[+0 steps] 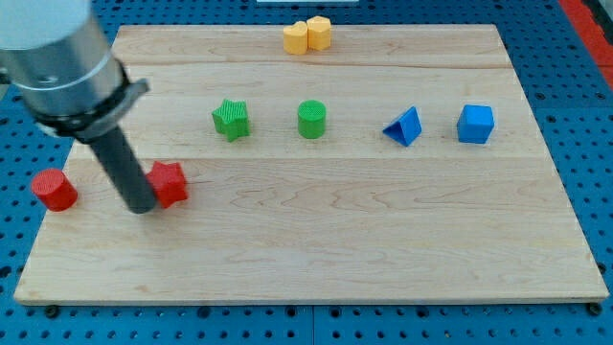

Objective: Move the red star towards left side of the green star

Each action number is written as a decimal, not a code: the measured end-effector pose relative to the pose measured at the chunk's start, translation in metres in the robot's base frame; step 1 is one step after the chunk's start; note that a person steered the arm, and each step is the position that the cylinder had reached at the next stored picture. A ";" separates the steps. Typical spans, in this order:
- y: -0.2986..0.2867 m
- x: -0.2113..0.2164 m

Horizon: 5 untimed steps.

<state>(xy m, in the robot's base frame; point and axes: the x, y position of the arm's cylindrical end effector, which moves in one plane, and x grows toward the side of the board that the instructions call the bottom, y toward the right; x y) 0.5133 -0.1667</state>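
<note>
The red star (pixel 170 184) lies at the board's left, below and left of the green star (pixel 231 119). My dark rod comes down from the view's top left; my tip (pixel 141 206) rests on the board against the red star's left side. The green star sits in the upper-left middle of the board, about a block's length above and to the right of the red star.
A red cylinder (pixel 54 190) sits at the board's left edge, left of my tip. A green cylinder (pixel 311 119) is right of the green star. A blue triangle (pixel 404 126) and a blue cube (pixel 475 124) lie further right. Two yellow blocks (pixel 306 35) sit at the top edge.
</note>
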 end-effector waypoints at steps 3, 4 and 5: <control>-0.029 -0.025; -0.018 -0.018; 0.038 0.014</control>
<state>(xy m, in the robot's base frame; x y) 0.5275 -0.1282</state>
